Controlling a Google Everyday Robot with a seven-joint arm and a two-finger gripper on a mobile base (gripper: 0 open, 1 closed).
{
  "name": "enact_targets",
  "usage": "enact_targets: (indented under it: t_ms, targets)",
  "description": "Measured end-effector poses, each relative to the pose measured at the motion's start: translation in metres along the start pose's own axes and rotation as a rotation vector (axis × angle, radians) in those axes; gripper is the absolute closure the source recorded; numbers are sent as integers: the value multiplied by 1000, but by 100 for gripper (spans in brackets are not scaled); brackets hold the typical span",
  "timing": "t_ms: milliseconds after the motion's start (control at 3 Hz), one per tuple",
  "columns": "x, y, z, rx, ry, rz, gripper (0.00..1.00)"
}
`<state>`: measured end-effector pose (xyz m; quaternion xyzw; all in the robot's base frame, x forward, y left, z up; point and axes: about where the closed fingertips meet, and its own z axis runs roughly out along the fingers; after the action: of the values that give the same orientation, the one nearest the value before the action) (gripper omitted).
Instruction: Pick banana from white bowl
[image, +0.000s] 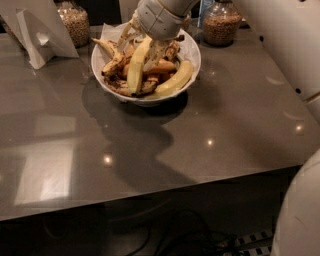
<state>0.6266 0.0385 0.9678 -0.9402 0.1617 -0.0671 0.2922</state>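
On a glossy grey tabletop (210, 115) in a dim room, the wide white bowl (195, 56) sits before grain-filled glass jars (220, 24). The long, curved pale-yellow banana (136, 70) lies in it with its upper end under the white gripper (148, 48). I cannot tell whether the gripper grasps it.

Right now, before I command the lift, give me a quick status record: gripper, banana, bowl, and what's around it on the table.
gripper: gripper low over the back of the bowl, at the long banana's upper end
banana: banana long, pale yellow, curved, resting on the pile in the bowl
bowl: bowl white, on the grey table, toward the back
other fruit: plump yellow banana on the right, brown-spotted bananas on the left
nearby: left jar, right jar, folded card
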Motion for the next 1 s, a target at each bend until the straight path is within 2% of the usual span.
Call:
enact_targets:
  t_ms: [333,667,1000]
  targets:
    - [10,0,8,-53,8,-33,42]
    - [18,-1,14,-83,15,-49,44]
    - [23,2,21,-95,17,-39,47]
